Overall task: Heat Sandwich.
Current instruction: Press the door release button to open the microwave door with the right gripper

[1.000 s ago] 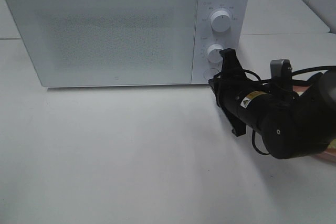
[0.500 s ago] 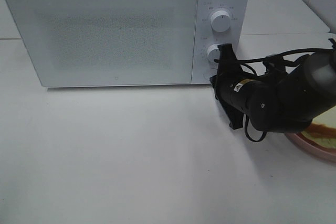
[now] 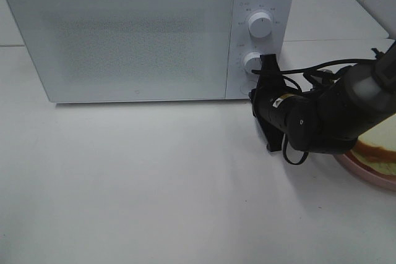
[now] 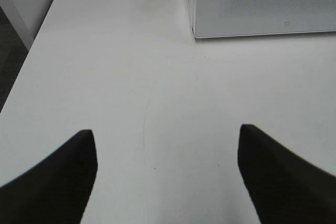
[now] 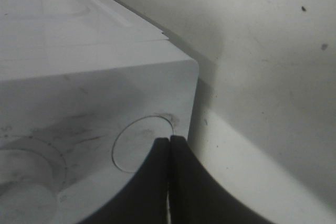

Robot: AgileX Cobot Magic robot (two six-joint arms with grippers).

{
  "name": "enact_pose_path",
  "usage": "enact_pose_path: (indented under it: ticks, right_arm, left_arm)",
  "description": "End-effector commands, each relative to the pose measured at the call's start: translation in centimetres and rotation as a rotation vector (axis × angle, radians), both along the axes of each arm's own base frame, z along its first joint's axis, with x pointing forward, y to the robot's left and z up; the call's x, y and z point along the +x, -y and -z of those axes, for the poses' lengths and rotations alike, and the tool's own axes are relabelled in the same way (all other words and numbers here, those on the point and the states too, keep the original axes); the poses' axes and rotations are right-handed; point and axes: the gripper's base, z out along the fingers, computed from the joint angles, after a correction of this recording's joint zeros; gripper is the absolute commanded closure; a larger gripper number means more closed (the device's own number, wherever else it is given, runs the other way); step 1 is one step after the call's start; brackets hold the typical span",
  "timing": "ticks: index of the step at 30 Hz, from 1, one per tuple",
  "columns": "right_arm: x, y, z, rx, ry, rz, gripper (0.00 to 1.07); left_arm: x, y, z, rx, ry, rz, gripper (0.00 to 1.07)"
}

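The white microwave stands at the back of the table with its door shut. My right gripper is shut, with nothing held. Its tips press against the round button at the lower right corner of the control panel, below the two knobs. In the right wrist view the closed right gripper touches that button's edge. The sandwich lies on a pink plate at the right edge, partly hidden behind the right arm. My left gripper is open over bare table, off to the microwave's left.
The upper knob and lower knob sit above the button. White table spreads in front of the microwave. In the left wrist view the microwave's front corner shows, with the table edge beside it.
The right arm's body has swung back and risen, uncovering part of the sandwich and plate. The shut gripper tip has stayed at the button. The left gripper has not changed.
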Motion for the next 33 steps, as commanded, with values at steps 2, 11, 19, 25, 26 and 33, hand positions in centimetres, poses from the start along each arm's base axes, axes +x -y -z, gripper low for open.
enact_pose_path:
  ticks: [2, 11, 19, 25, 26, 33]
  right_arm:
    - [0.2, 0.0, 0.0, 0.007, 0.011, 0.010, 1.05]
    - [0.7, -0.1, -0.6, -0.005, 0.062, 0.014, 1.05]
    - [2.1, -0.4, -0.4, -0.009, 0.085, 0.019, 1.04]
    - [3.0, -1.0, -0.7, -0.004, 0.115, -0.006, 1.04]
    - [3.1, -1.1, -0.8, -0.001, 0.122, -0.003, 1.04]
    - [3.5, -0.6, -1.1, 0.018, 0.211, 0.063, 1.04]
  left_arm:
    - [-0.3, 0.0, 0.0, 0.001, 0.032, 0.005, 0.37]
    - [-0.3, 0.0, 0.0, 0.001, 0.032, 0.005, 0.37]
    - [-0.3, 0.0, 0.0, 0.001, 0.032, 0.005, 0.37]
    - [-0.3, 0.0, 0.0, 0.001, 0.032, 0.005, 0.37]
    - [-0.3, 0.0, 0.0, 0.001, 0.032, 0.005, 0.37]
    - [-0.3, 0.0, 0.0, 0.001, 0.032, 0.005, 0.37]
